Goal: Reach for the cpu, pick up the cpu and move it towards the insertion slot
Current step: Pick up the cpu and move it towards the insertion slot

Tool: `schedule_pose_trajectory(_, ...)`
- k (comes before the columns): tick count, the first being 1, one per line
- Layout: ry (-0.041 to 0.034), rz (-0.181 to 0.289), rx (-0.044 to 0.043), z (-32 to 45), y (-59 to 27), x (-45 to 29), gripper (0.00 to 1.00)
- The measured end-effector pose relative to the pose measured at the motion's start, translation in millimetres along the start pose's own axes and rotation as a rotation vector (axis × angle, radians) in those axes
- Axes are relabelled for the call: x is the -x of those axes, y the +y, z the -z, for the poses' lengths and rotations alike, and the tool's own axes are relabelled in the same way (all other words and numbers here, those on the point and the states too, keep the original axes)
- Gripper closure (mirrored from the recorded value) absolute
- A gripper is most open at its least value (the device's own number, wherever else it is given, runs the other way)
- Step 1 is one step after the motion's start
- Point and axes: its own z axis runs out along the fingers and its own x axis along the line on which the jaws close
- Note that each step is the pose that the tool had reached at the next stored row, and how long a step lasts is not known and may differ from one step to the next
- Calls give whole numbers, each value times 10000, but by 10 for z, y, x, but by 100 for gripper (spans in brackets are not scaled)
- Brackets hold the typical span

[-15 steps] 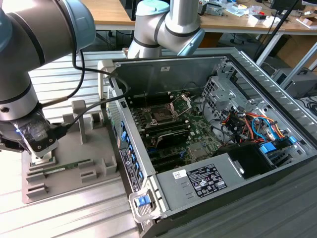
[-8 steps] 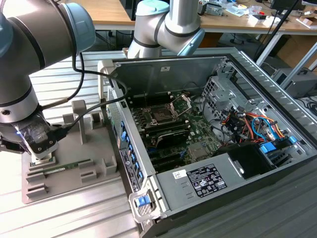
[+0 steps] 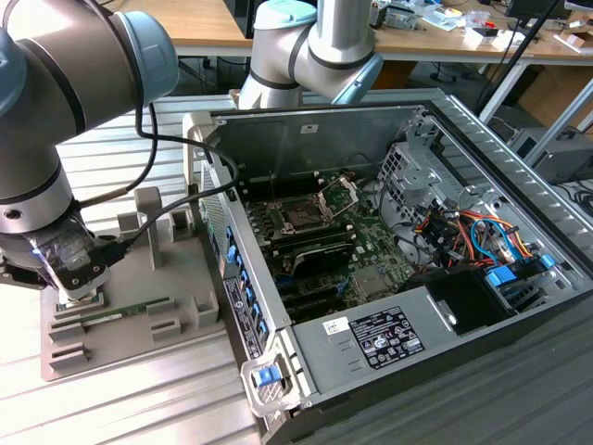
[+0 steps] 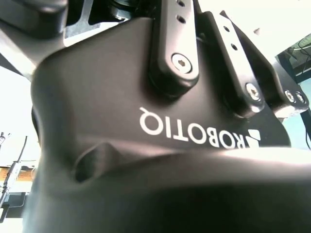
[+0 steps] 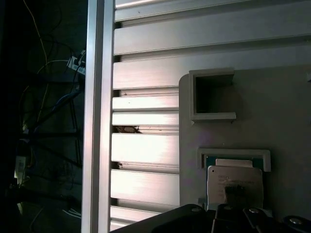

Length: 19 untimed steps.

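The cpu (image 5: 235, 178), a small square chip with a pale silvery top, lies in a framed pocket of a grey fixture tray (image 3: 185, 311). My gripper (image 3: 80, 289) is down on that tray at the exterior view's left, directly over the cpu's pocket. In the first wrist view a dark part of the gripper overlaps the cpu's near edge. The gripper's black housing (image 4: 146, 121) shows in the second wrist view. The insertion slot (image 3: 302, 216), a dark square socket with a raised silver frame, sits on the motherboard inside the open computer case, well to the exterior view's right of the gripper.
A long green memory stick (image 3: 130, 311) lies on the fixture tray beside the gripper. The open case (image 3: 278, 148) has tall metal walls, drive cages and coloured cables (image 3: 473, 232). An empty square holder (image 5: 212, 94) stands on the tray. The table top is ribbed aluminium (image 3: 111, 139).
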Motion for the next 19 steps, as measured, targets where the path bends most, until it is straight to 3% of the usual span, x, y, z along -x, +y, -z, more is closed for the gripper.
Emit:
schedule_pose_trajectory(5,0,0,0,-2,0,0,89)
schedule_pose_trajectory(6,1,0,0,-2,0,0,77)
schedule_pose_trajectory(7,0,0,0,-3,0,0,77)
schedule_pose_trajectory(9,0,0,0,-4,0,0,53)
schedule_pose_trajectory(10,1,0,0,-4,0,0,53)
schedule_pose_trajectory(14,1,0,0,-5,0,0,34)
schedule_pose_trajectory(19,-1,13,1,-10,0,0,34)
